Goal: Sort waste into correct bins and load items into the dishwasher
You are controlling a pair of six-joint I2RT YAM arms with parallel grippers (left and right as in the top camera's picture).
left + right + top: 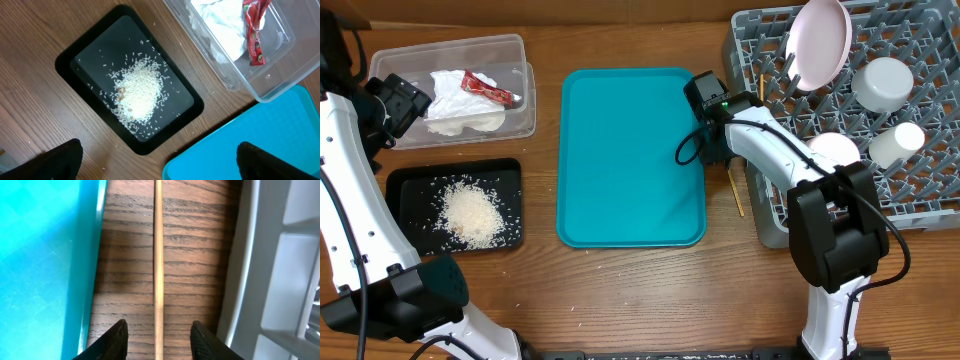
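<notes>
Chopstick (159, 255) lies on the wood table (200, 255) between teal tray (40, 255) and grey rack (250, 255). Only the right wrist view shows the right gripper (159, 340) with fingers spread either side of it. Rice (472, 212) heaps in the black tray (410, 195), crumpled napkin (450, 97) and red wrapper (487, 90) in the clear tub (515, 52). The left gripper (161, 161) gapes wide.

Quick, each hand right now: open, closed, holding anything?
Left hand: open, empty.
Right hand: open, straddling a wooden chopstick, not gripping it.

A thin wooden chopstick (158, 265) lies flat just beside the grey dish rack (252, 255).
</notes>
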